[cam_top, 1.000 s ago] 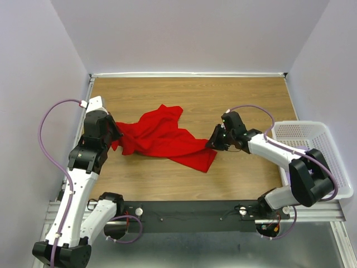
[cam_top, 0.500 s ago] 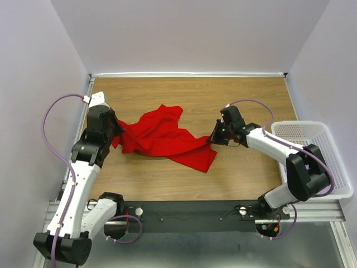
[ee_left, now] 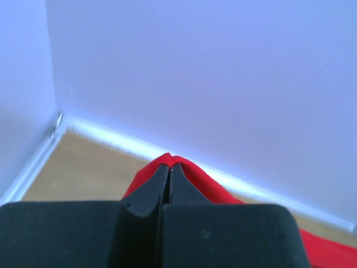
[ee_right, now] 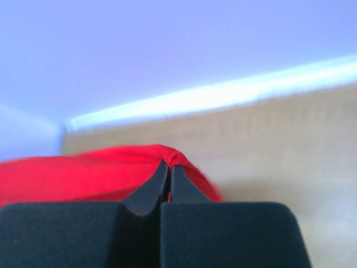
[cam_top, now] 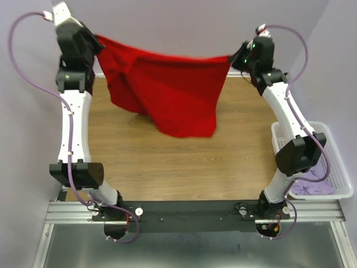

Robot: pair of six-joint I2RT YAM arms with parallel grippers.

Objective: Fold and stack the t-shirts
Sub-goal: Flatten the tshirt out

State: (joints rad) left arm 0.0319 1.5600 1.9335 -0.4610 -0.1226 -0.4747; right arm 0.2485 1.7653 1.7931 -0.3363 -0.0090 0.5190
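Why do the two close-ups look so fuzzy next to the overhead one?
Top view: evenly lit, sharp, the shirt slightly smeared at its lower edge. Left wrist view: the end effector, close to the lens, is soft. Right wrist view: blurry throughout, a bright strip glaring below the wall.

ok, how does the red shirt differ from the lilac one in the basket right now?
Red shirt hangs spread in the air above the table; lilac shirt lies bunched in the white basket. Red is pinched at both ends by shut jaws of the left arm and right arm; lilac is untouched. Both are unfolded soft cloth.
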